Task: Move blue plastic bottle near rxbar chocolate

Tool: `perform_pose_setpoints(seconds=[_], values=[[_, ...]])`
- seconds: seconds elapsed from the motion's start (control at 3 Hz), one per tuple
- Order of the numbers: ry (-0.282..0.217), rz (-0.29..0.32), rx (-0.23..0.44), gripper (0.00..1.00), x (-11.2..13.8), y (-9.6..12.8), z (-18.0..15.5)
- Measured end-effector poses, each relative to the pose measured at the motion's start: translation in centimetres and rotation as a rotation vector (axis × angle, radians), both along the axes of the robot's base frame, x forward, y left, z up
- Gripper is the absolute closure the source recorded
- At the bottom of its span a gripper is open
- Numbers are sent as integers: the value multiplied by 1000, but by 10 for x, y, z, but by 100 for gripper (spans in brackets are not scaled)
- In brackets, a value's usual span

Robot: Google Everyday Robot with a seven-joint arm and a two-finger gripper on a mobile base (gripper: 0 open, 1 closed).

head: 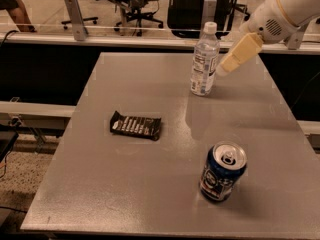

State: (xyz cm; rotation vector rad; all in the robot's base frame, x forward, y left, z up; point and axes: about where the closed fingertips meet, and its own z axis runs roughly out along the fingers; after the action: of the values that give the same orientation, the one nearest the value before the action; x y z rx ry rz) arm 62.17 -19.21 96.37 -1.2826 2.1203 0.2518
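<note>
The clear plastic bottle (204, 60) with a white cap stands upright at the back of the grey table (100, 194). The rxbar chocolate (136, 125), a flat dark wrapper with pale lettering, lies left of centre, well in front and left of the bottle. My gripper (226, 66) hangs from the white arm at the upper right. Its cream-coloured fingers point down-left, and the tip is just right of the bottle's shoulder, close to it. It holds nothing that I can see.
A blue metal can (222, 172) stands upright near the table's front right. A rail and glass partition (125, 31) run behind the table, with office chairs beyond. The table's edges drop off on all sides.
</note>
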Motion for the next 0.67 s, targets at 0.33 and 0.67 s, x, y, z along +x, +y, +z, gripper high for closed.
perform_pose_setpoints(seconds=[0.33,0.67], values=[[8,-15,67,0,21,12,-8],[20,-18,108,0,35,23,-15]])
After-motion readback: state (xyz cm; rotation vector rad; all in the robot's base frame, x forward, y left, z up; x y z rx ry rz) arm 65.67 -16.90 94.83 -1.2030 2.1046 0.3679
